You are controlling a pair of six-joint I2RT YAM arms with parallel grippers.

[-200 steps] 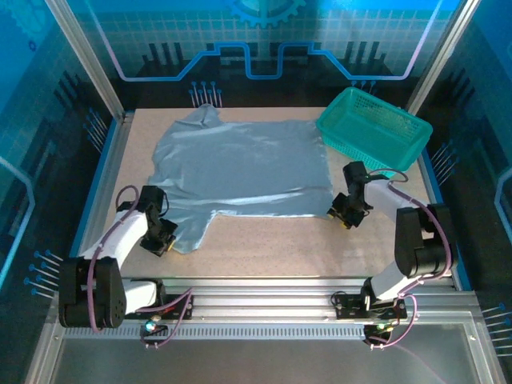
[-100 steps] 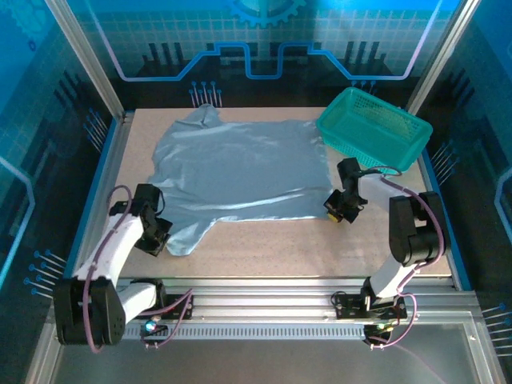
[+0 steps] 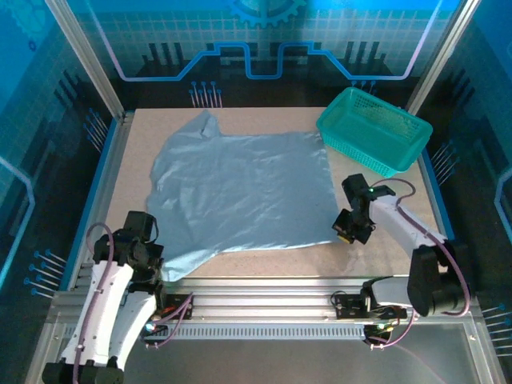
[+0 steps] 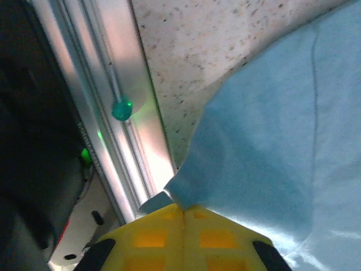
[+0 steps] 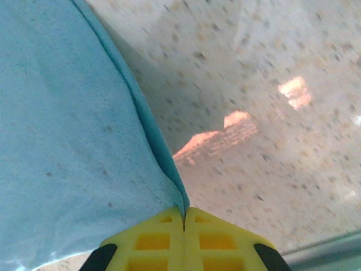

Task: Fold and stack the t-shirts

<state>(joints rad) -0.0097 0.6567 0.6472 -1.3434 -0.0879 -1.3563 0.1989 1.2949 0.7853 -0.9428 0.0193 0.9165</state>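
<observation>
While both arms reach in from the near edge, I see the speckled table (image 3: 400,200) mostly covered by one pale grey-blue t-shirt (image 3: 240,188). It lies spread flat across the middle and left, with a sleeve running toward the far left corner. The teal mesh basket (image 3: 374,130) sits at the far right corner, its near left corner just beside the shirt's far right edge. My left gripper (image 3: 154,260) is at the near left. From its wrist camera I see the yellow jaws pressed together, pinching a corner of the cloth close to the aluminium rail (image 4: 127,152). My right gripper (image 3: 346,232) is at the shirt's near right corner, jaws likewise closed and pinching the hemmed edge, which casts a shadow on the tabletop beside it.
</observation>
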